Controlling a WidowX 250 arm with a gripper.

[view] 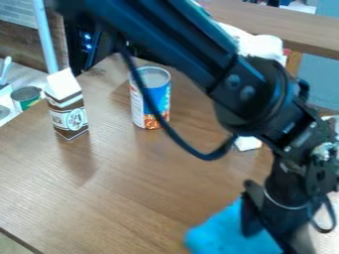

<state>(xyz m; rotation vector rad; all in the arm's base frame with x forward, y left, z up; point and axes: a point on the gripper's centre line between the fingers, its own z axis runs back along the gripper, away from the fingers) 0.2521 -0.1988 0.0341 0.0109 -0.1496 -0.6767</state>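
The black gripper [270, 224] hangs at the lower right, over the edge of a bright blue cloth [222, 234] that lies on the wooden table [126, 198]. Part of the cloth is hidden behind the gripper, so whether the two touch is unclear. Farther back on the table stand a blue can [157, 98] with a coloured label and, to its left, a brown and white carton [67, 110], both upright.
A small white object [248, 143] sits beneath the arm's elbow. White crumpled material [262, 45] is at the back right. Beyond the table's left edge are a green can [27, 96] and a light pole [45, 34]. A dark cable loops below the arm, passing in front of the blue can.
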